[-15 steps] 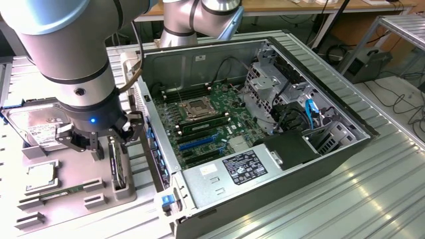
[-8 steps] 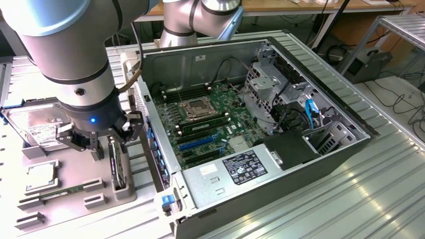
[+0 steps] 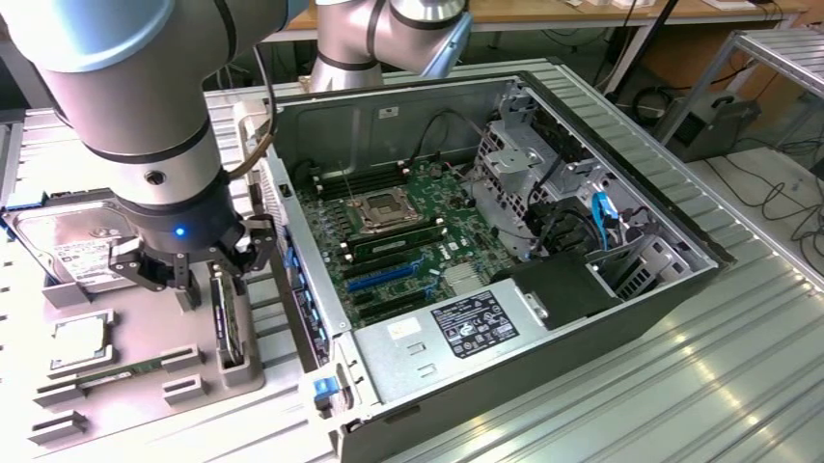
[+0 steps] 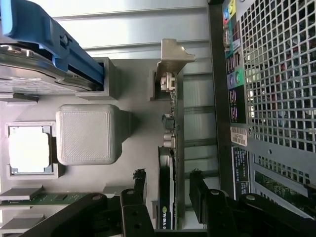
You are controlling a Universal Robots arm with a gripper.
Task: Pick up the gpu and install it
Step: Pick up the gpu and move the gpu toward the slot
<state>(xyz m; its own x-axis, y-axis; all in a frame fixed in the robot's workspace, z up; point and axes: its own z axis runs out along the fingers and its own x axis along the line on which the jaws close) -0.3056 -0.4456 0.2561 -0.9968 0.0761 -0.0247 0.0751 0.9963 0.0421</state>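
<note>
Two fingers (image 4: 139, 180) of gripper (image 4: 168, 176) stand apart, straddling gpu (image 4: 166, 210); I see a gap on each side, no contact. Gpu stands on edge in slot of grey holder tray (image 4: 138, 94), silvery bracket (image 4: 174, 57) at end away from fingers. Near it on tray: grey block (image 4: 88, 134), CPU chip (image 4: 28, 148), memory stick (image 4: 34, 198), hard drive (image 4: 24, 81). Farther off, toward exterior view's right: open computer case (image 3: 618, 309), motherboard (image 3: 412, 241) exposed.
</note>
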